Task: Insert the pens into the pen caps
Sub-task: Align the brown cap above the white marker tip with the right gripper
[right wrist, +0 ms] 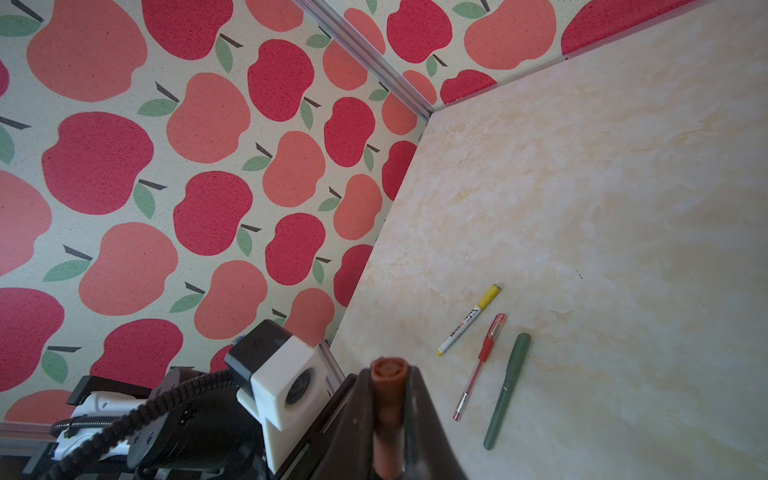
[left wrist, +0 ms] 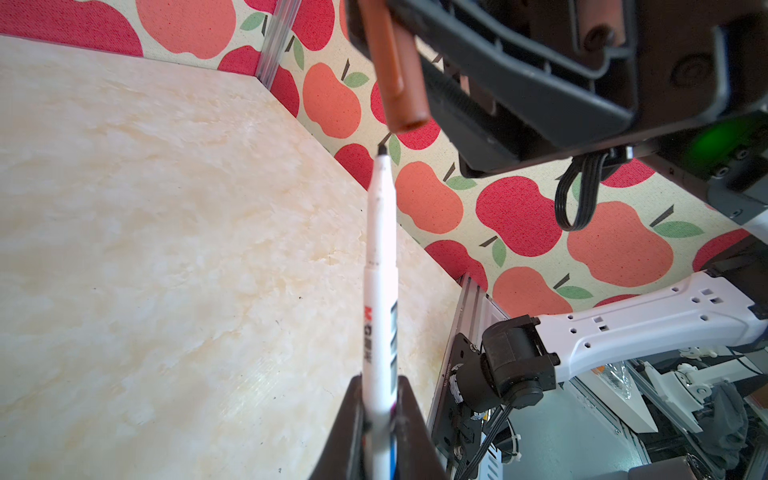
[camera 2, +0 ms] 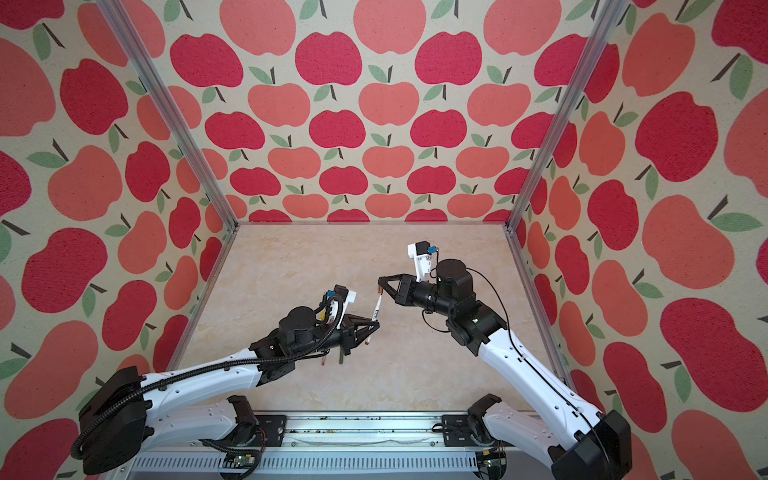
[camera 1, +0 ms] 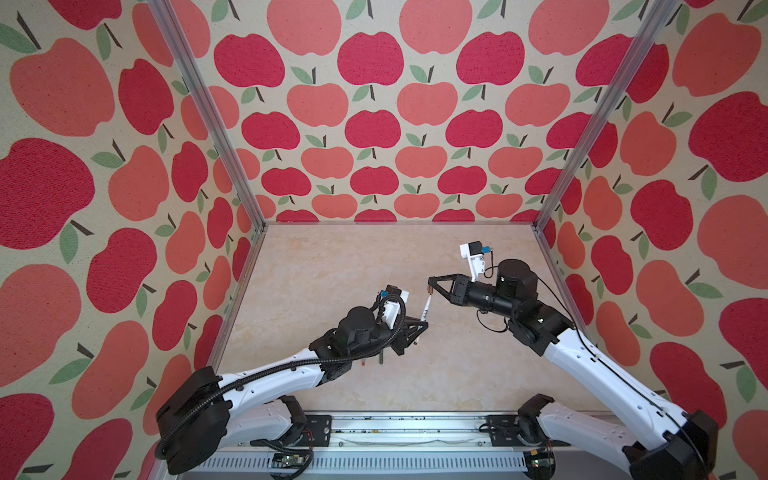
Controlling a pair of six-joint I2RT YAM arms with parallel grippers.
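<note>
Right wrist view, three capped pens [right wrist: 480, 368], right tool [right wrist: 388, 372] clamps one brown cap [right wrist: 386, 409], left tool [left wrist: 380, 401] grips one white pen [left wrist: 380, 257]

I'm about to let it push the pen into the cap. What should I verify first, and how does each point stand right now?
1. Left claw shut on white pen: ok.
2. Right claw shut on brown cap: ok.
3. Cap's open end faces the pen tip: ok.
4. Tip centred on the cap's mouth: cannot tell; the left wrist view suggests it is slightly off.
5. Tip inside the cap: not ok, a gap shows.
6. Yellow pen, red pen and green pen lie on the table, clear of both claws: ok.
</note>
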